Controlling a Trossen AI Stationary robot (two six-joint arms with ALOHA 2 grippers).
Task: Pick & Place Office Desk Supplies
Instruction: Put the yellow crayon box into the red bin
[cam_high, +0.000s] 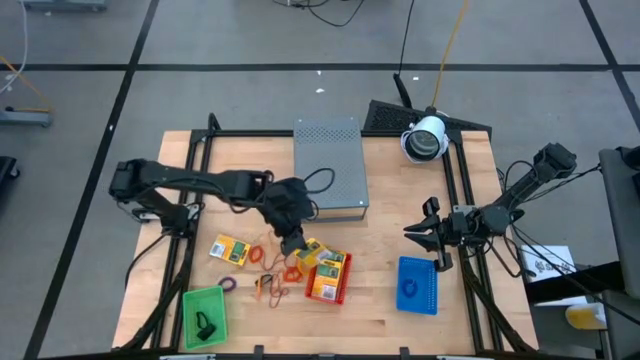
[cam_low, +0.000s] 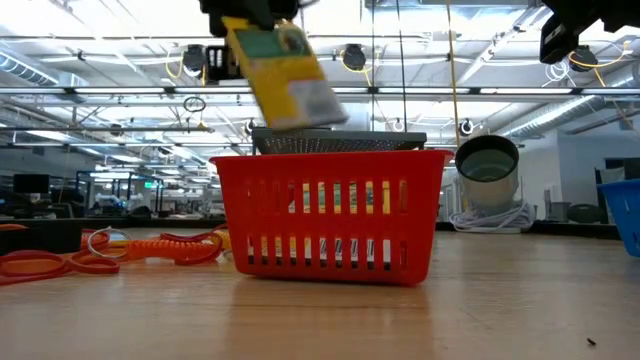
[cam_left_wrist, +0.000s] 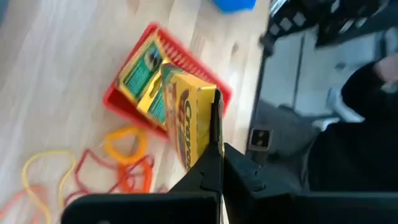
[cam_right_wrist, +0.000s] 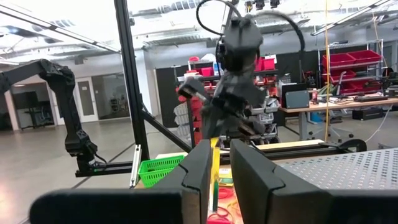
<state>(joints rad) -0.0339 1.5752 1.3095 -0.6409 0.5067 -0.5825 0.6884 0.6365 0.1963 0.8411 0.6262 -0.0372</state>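
Left pincer (cam_high: 293, 243) is clenched on a yellow crayon packet (cam_low: 283, 75), holding it in the air just above the red mesh tray (cam_low: 330, 215), where two more packets (cam_high: 327, 268) lie. Another packet (cam_high: 229, 250) and orange rubber bands (cam_low: 60, 258) lie on the worktop (cam_low: 480, 310) beside the tray. Right pincer (cam_high: 430, 234) hangs near the blue tray (cam_high: 418, 285), its fingers slightly apart and holding nothing.

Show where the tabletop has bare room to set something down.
Bare wood lies between the red tray and blue tray, and left of the grey box. Crowded: the rubber bands between the green tray and red tray.
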